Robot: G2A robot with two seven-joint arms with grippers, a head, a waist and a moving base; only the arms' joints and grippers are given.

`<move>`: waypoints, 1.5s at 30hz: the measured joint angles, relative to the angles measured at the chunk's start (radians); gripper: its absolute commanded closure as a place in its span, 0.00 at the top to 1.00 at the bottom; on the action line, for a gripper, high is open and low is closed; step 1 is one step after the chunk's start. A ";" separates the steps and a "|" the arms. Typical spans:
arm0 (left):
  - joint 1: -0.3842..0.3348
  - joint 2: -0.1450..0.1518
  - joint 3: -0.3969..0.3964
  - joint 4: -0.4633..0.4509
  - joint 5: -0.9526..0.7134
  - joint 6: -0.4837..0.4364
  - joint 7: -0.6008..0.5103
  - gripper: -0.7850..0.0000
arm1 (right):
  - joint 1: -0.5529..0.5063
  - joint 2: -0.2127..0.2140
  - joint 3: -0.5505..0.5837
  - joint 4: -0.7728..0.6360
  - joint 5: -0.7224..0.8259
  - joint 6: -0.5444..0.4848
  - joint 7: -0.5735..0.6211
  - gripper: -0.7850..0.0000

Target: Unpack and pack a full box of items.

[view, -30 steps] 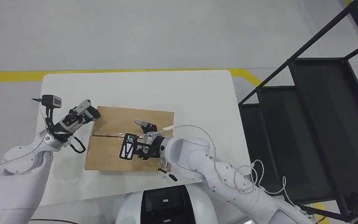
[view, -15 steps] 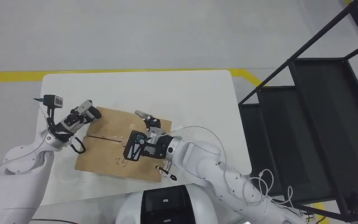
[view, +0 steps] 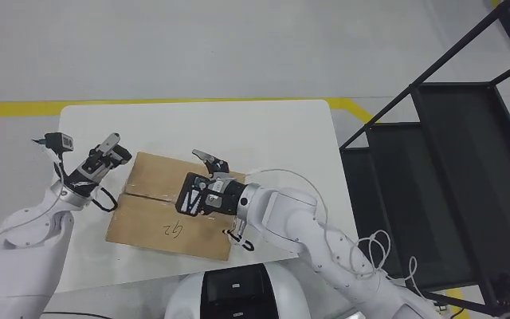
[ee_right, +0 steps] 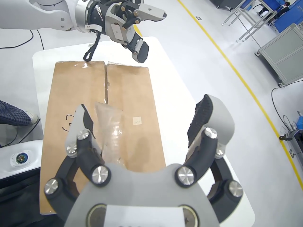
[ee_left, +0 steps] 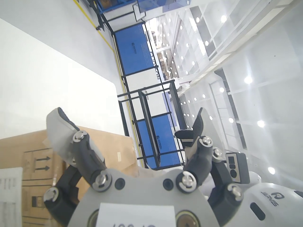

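Cardboard box (view: 151,211) is sitting on the white tabletop (view: 279,135), on the half nearer the robot and a bit skewed against the tabletop's edges. Flaps are down, and the seam between them runs along the length of the lid. There's a scribbled pen mark on one flap and a small pale sticker on the other.

Right end effector (ee_right: 144,109) hangs over the end of the box nearest the robot's right side, fingers spread wide with nothing between them. A crumpled strip of clear tape (ee_right: 109,124) sticks up off the lid right next to one of its fingers. Honestly can't tell if the finger is actually touching it.

Left end effector (view: 114,151) is at the opposite end, by the box's far corner, also spread open and not holding anything. From the right wrist view, its lower finger sits just above the box's end edge. A black cable loop (ee_right: 91,50) dangles off that arm down to the same edge.

Off to the side there's a black metal frame (view: 446,159) on the floor, plus a yellow floor line (view: 32,108) running behind the tabletop.
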 measured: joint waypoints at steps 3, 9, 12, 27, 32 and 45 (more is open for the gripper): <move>0.005 -0.001 0.007 0.007 0.059 0.053 0.039 1.00 | -0.009 0.001 0.007 0.008 -0.001 0.004 0.002 1.00; 0.024 -0.004 0.020 0.017 0.082 0.101 0.016 1.00 | -0.045 0.008 0.032 -0.005 0.025 -0.012 -0.012 1.00; 0.030 -0.005 0.022 0.012 0.073 0.097 -0.003 1.00 | -0.070 0.014 0.054 -0.002 0.129 -0.075 0.003 1.00; -0.002 -0.022 0.095 0.000 0.080 0.138 -0.060 1.00 | -0.078 0.060 0.242 0.014 0.762 -0.235 0.336 1.00; -0.035 -0.034 0.138 0.000 0.080 0.140 -0.052 1.00 | -0.108 0.080 0.281 0.021 0.903 -0.277 0.404 1.00; -0.060 -0.035 0.034 0.077 -0.020 0.063 0.034 1.00 | 0.046 0.145 0.204 0.203 1.348 -0.160 0.731 1.00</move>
